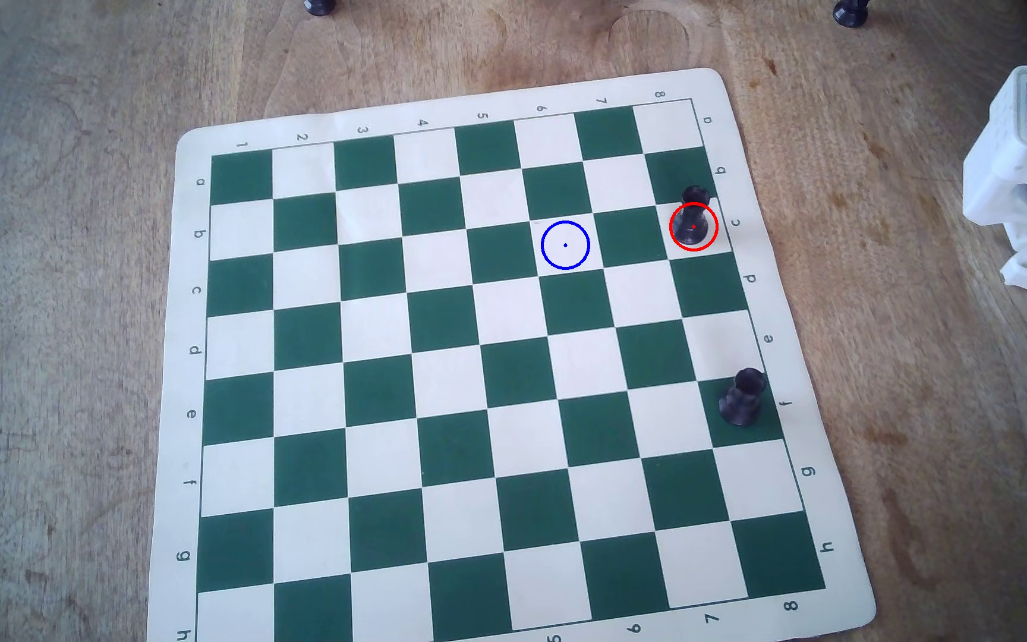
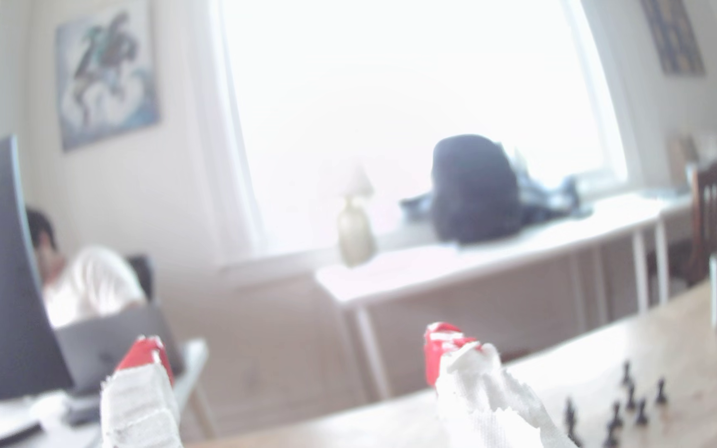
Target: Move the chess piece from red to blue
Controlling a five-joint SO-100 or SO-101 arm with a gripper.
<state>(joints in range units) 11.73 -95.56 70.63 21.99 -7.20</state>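
Overhead: green-and-cream board (image 1: 338, 123) lying askew on a wooden counter (image 1: 66, 308). Pawn (image 1: 692, 222) upright inside the red ring (image 1: 671, 237), on a cream square in the board's right-hand column, near the top. Blue ring (image 1: 544, 256) two squares to the left in the same row, on a bare cream square. Rook (image 1: 742, 398) lower in that right column, on a green square, well apart from the pawn. White arm (image 1: 1017, 185) at the right edge, off the board.

Wrist view: tool (image 2: 298, 357) raised and aimed out across the room, red-tipped fingers (image 2: 145, 355) spread wide, gripping nothing. Spare dark pieces (image 2: 628, 400) clustered on the counter at lower right, blurred.
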